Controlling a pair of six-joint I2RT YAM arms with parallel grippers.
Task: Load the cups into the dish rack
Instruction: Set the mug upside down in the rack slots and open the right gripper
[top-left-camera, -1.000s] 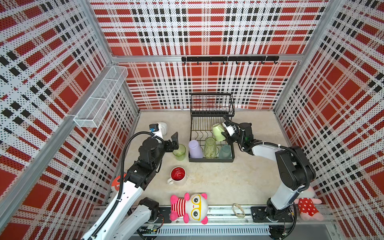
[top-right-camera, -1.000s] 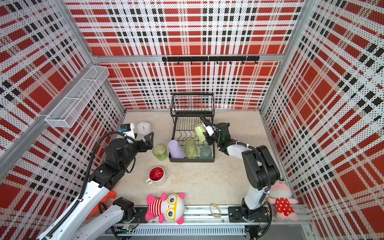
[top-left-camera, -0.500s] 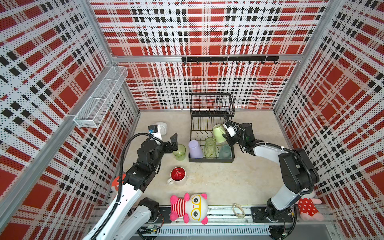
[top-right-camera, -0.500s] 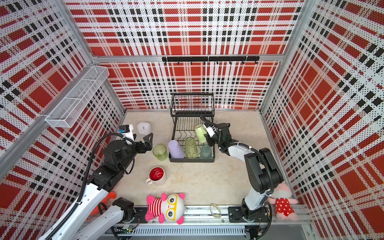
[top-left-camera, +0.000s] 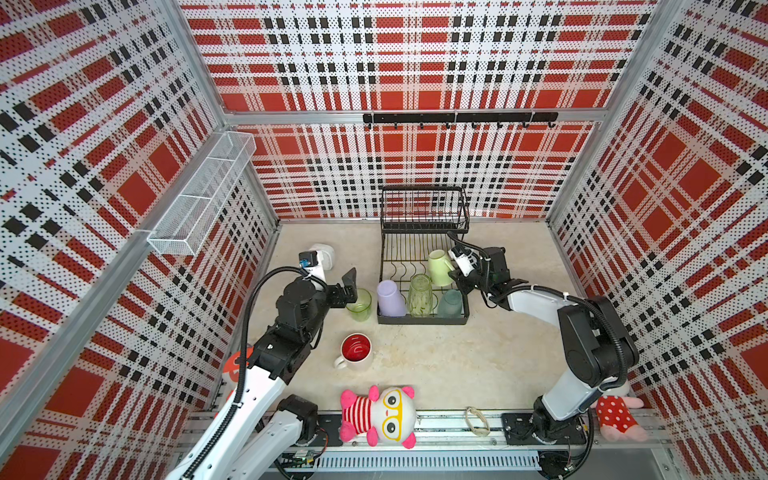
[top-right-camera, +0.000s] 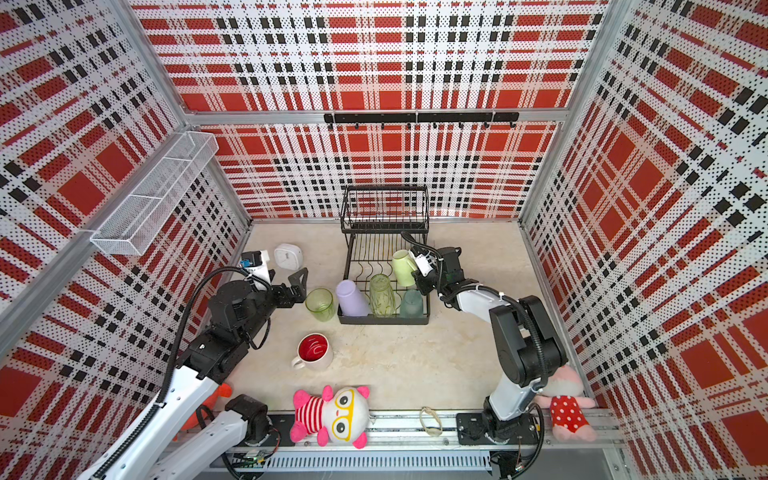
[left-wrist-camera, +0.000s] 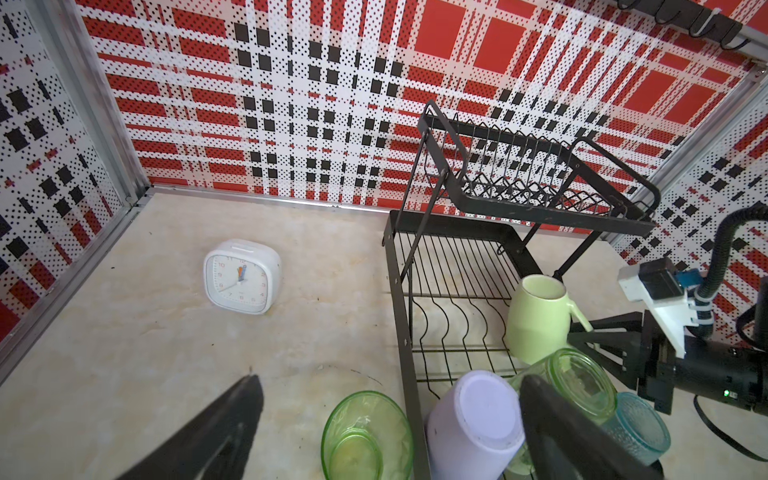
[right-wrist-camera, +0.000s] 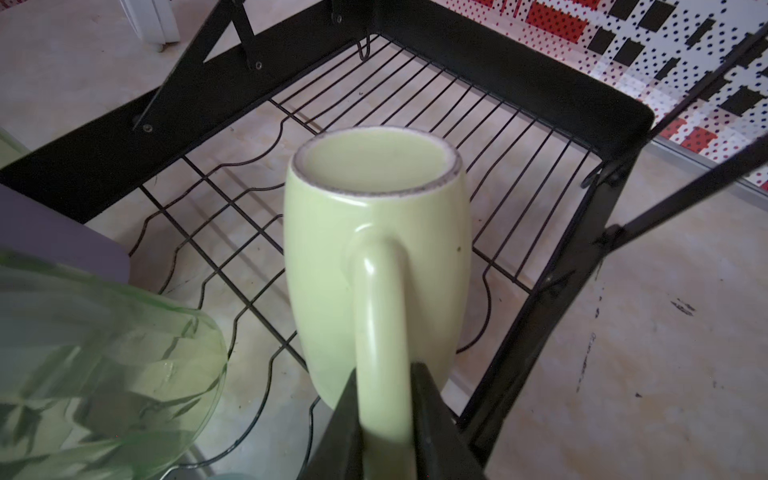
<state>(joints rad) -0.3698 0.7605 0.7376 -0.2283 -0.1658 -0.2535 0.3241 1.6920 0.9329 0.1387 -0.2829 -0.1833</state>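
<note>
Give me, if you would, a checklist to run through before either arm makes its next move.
1. pale green mug upside down in the dish rack: ok.
2. Its rim seated on the lower wires: cannot tell, that edge is hidden.
3. right jaws clear of the mug's handle: not ok, they press it from both sides.
4. left jaws open: ok, spread wide.
5. green tumbler upright and in front of the left jaws: ok.
6. All cups loaded: not ok; that tumbler and the white mug stand outside the rack.
</note>
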